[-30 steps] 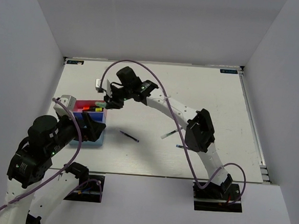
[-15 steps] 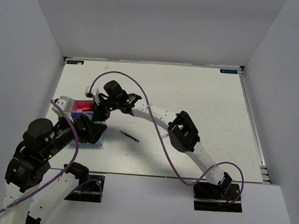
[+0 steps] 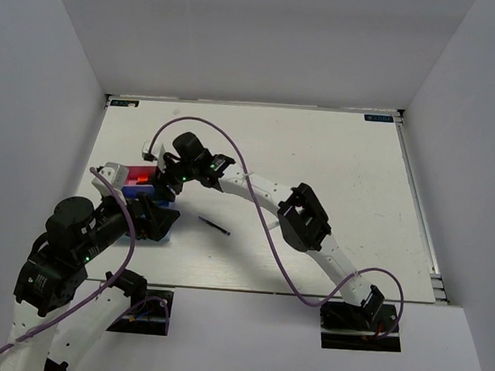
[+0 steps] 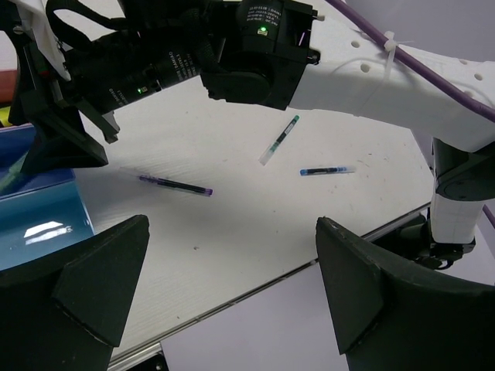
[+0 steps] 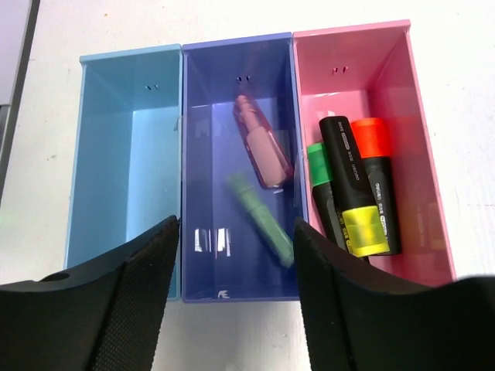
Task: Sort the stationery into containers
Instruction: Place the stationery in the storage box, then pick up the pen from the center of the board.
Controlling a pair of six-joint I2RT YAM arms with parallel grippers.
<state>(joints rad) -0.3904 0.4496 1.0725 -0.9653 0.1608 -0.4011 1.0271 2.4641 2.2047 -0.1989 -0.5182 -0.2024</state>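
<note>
My right gripper [image 5: 236, 259] hangs open just above three adjoining containers. A pale green clip [image 5: 263, 218], blurred, lies free in the middle dark blue box [image 5: 203, 147] beside a pink clip [image 5: 261, 143]. The pink box [image 5: 421, 147] holds three black highlighters with green [image 5: 319, 166], yellow [image 5: 362, 230] and orange [image 5: 373, 139] ends. The light blue box [image 5: 124, 154] has nothing in it. Three thin pens lie on the table: a dark one [image 4: 176, 185], a white-and-dark one [image 4: 279, 139] and a blue one [image 4: 327, 171]. My left gripper [image 4: 232, 232] is open and holds nothing, near the boxes' front.
In the top view the right arm [image 3: 256, 190] stretches across the table to the boxes [image 3: 136, 176] at the left, and its elbow [image 3: 303, 219] covers two pens. The dark pen [image 3: 215, 226] lies right of the boxes. The table's front edge [image 4: 255, 286] runs across my left wrist view.
The right arm swung left over the boxes, then its jaws opened and the green clip dropped into the middle blue box. The left arm shifted slightly.
</note>
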